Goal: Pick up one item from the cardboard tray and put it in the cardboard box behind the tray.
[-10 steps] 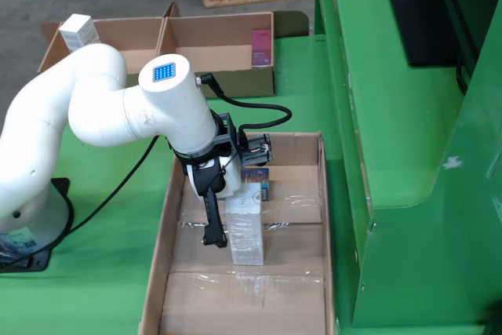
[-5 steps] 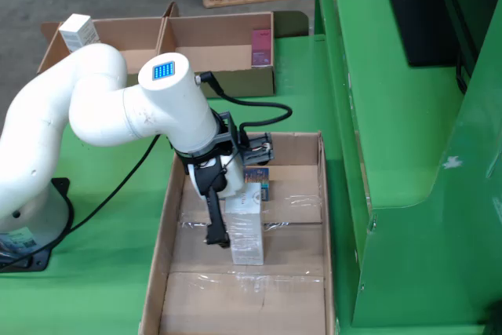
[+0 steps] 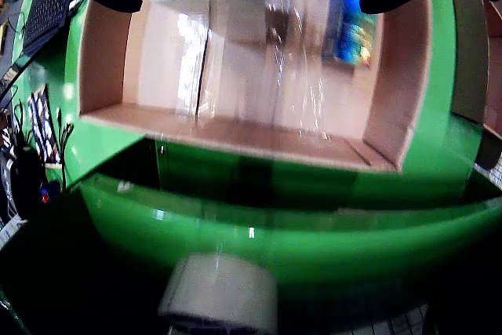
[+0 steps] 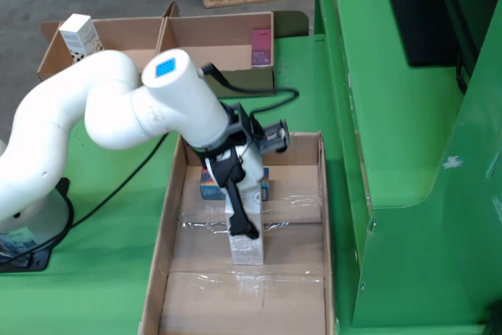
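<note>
Green bench all round, and the black gripper (image 4: 239, 221) fingers (image 4: 235, 194) straddle, spread, the tall white carton (image 4: 248, 247) in the long cardboard tray (image 4: 166, 225) — looks light, stiff, crushable, so I'd pinch its flat sides.

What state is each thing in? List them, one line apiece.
gripper: above the tray, over the white carton, jaw position unclear.
white carton: upright in the tray.
blue box: upright in the tray behind the carton.
cardboard tray: open, holding both items.
cardboard box: open, two compartments.
pink packet: standing against the right compartment's wall.
small white box: upright in the left compartment.
</note>
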